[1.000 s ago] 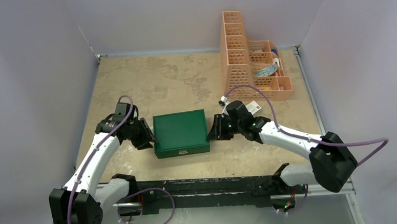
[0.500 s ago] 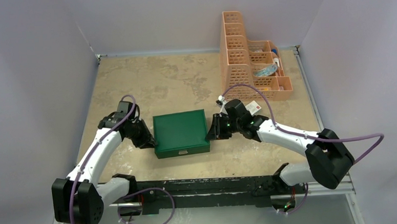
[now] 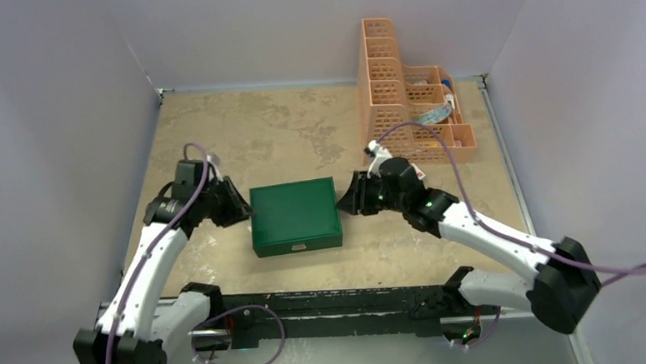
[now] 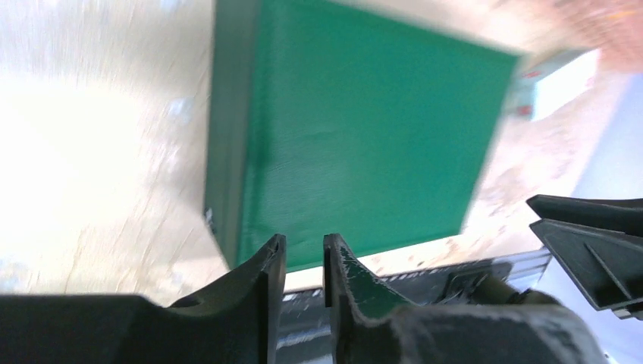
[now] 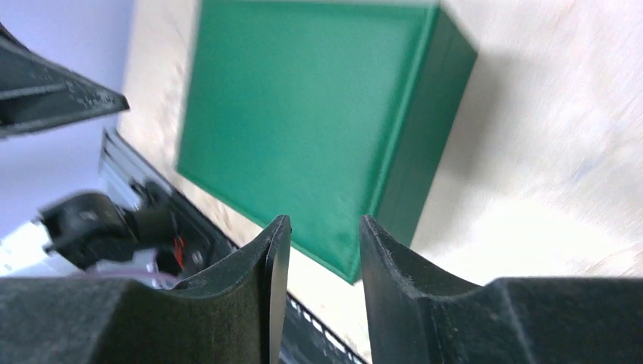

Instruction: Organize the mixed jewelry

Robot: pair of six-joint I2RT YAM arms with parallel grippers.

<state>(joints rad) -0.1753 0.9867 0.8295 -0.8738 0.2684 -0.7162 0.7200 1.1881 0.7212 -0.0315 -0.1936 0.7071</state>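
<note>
Saw a big tan table (image 3: 242, 128) with pale walls on three sides. Saw two white and black arms reaching in from the near edge, the left arm (image 3: 152, 258) bending in from the left and the right arm (image 3: 481, 228) from the right, each with a purple wire looping off it. Found a tall orange basket (image 3: 386, 87) standing at the far right of the table, behind the right arm, with little bits in its cups too small to name. Found a flat green box (image 3: 295, 215) lying shut in the middle of the table, right between the two grippers. Saw the left gripper (image 3: 239, 210) just beside the left side of the box, pointing at it, holding nothing, with only a thin gap between its black fingers (image 4: 258, 288). Saw the right gripper (image 3: 350, 204) just beside the right side of the box, pointing at it too, holding nothing, with a gap a bit wider than the left one's. Could not tell touching from not touching for either one. Spotted a small white box (image 3: 417, 174) with red print on the table by the right arm's wrist, partly hidden. Spotted a tiny pale label (image 3: 295, 248) on the near side of the green box. Could not tell where the mixed jewelry was, with the lid down and the inside hidden from both wrist cameras.
</note>
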